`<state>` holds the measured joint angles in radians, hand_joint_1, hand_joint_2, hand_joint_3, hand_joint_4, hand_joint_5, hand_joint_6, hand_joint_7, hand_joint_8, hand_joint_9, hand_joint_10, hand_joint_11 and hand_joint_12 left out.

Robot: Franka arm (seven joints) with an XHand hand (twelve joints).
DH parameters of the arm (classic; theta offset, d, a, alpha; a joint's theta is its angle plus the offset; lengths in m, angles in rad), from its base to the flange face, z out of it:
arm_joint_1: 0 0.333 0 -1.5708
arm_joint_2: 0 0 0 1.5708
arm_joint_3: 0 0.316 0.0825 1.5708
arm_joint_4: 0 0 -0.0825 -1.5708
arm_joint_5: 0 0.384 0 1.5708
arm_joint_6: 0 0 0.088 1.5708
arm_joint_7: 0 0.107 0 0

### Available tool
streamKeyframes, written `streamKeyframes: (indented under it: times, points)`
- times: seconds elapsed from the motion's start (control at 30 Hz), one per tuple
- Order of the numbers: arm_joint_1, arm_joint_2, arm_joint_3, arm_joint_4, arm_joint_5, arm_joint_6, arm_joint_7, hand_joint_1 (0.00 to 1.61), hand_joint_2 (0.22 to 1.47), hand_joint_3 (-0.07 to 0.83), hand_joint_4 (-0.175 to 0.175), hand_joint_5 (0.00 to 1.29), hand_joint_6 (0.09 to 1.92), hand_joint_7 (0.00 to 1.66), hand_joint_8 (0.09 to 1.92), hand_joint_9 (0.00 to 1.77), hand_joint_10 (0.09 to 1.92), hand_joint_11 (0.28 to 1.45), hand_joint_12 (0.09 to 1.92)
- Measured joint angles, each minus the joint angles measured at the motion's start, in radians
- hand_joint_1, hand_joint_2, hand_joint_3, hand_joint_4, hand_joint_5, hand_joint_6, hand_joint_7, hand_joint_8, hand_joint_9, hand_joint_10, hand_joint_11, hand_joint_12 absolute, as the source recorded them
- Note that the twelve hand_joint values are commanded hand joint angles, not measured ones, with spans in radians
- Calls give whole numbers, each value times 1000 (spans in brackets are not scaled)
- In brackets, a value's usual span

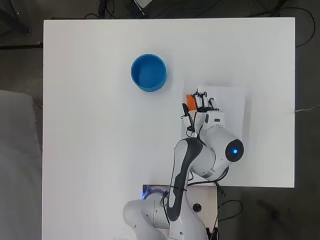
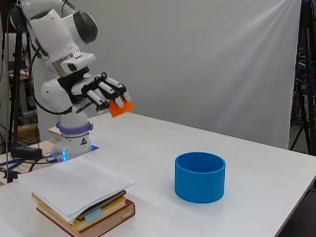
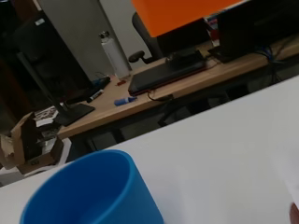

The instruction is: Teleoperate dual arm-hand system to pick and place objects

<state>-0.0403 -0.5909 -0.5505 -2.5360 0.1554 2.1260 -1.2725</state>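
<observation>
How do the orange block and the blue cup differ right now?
The orange block is held in the air by the robot hand; the blue cup stands on the table. The block is flat-sided with corners; the cup is round and open at the top. The block looks smaller than the cup. Both are plain, single-coloured objects.

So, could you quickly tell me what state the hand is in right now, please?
Hand: shut on the orange block, held in the air above the table, short of the blue cup.
</observation>
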Motion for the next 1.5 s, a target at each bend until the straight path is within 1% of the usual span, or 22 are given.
streamKeyframes:
  times: [0.2, 0.37, 0.6, 0.77, 0.8, 0.83, 0.87, 0.93, 0.97, 1.03, 1.1, 1.17, 1.2, 1.23, 1.27, 1.3, 1.33, 1.37, 1.4, 1.43, 1.47, 1.5]
  points:
    - [10, -93, 202, 72, 29, -59, 2, 906, 1236, 3, 175, 725, 1389, 906, 1920, 1220, 1920, 924, 1849]
    - [35, -50, 331, 163, 53, -108, 69, 885, 1249, 2, 175, 702, 1421, 847, 1916, 1158, 1920, 910, 1852]
    - [47, 242, 382, 380, 66, -136, 206, 889, 1242, -1, 175, 718, 1407, 783, 1809, 1069, 1904, 866, 1794]
    - [49, 455, 402, 451, 137, -154, 119, 883, 1247, 1, 175, 707, 1404, 738, 1780, 1023, 1884, 824, 1752]
    - [50, 472, 405, 452, 152, -155, 81, 982, 1265, 3, 49, 669, 1379, 737, 1745, 999, 1880, 802, 1739]
    - [50, 484, 409, 451, 160, -153, 42, 1061, 1280, 4, -49, 640, 1363, 732, 1723, 975, 1885, 786, 1729]
    - [50, 493, 412, 445, 163, -146, 12, 1107, 1289, 4, -104, 630, 1350, 727, 1716, 968, 1899, 784, 1731]
    - [53, 513, 415, 435, 166, -133, -9, 974, 1268, -2, 70, 683, 1403, 776, 1849, 1063, 1915, 863, 1786]
    - [61, 520, 410, 433, 159, -129, 0, 938, 1257, -4, 122, 703, 1391, 829, 1893, 1138, 1918, 921, 1820]
    - [103, 530, 378, 428, 132, -114, 33, 927, 1204, -10, 70, 679, 709, 855, 1920, 1200, 1920, 974, 1869]
    - [161, 557, 335, 427, 123, -104, 53, 921, 1210, 6, 135, 730, 1061, 872, 1920, 1229, 1920, 1007, 1874]
    - [197, 598, 317, 429, 135, -99, 46, 905, 1231, 7, 166, 724, 1294, 853, 1920, 1218, 1920, 1009, 1879]
    - [203, 626, 318, 429, 140, -95, 44, 999, 1251, 7, 46, 688, 1305, 811, 1831, 1066, 1869, 865, 1771]
    - [199, 661, 322, 430, 146, -88, 43, 1076, 1266, 4, -53, 659, 1299, 783, 1738, 947, 1815, 745, 1654]
    - [190, 694, 326, 430, 151, -83, 44, 1123, 1275, 3, -113, 641, 1292, 769, 1682, 877, 1780, 673, 1577]
    - [178, 726, 326, 432, 157, -79, 45, 1148, 1279, 1, -145, 632, 1288, 761, 1652, 839, 1760, 634, 1534]
    - [168, 754, 324, 434, 163, -76, 46, 999, 1244, -5, -82, 594, 1054, 694, 1456, 787, 1604, 591, 1345]
    - [160, 780, 322, 437, 169, -73, 48, 700, 1114, -19, -47, 374, 640, 437, 952, 534, 1135, 494, 933]
    - [157, 797, 323, 442, 173, -72, 53, 422, 989, -22, -23, 204, 343, 238, 528, 313, 695, 431, 571]
    - [155, 811, 326, 452, 174, -74, 68, 238, 919, -15, -7, 103, 172, 120, 270, 182, 400, 408, 319]
    - [154, 821, 329, 467, 166, -83, 95, 132, 898, -8, 5, 49, 87, 58, 131, 120, 223, 405, 167]
    - [154, 828, 332, 484, 151, -95, 134, 68, 900, -1, 11, 23, 87, 27, 87, 92, 128, 406, 87]
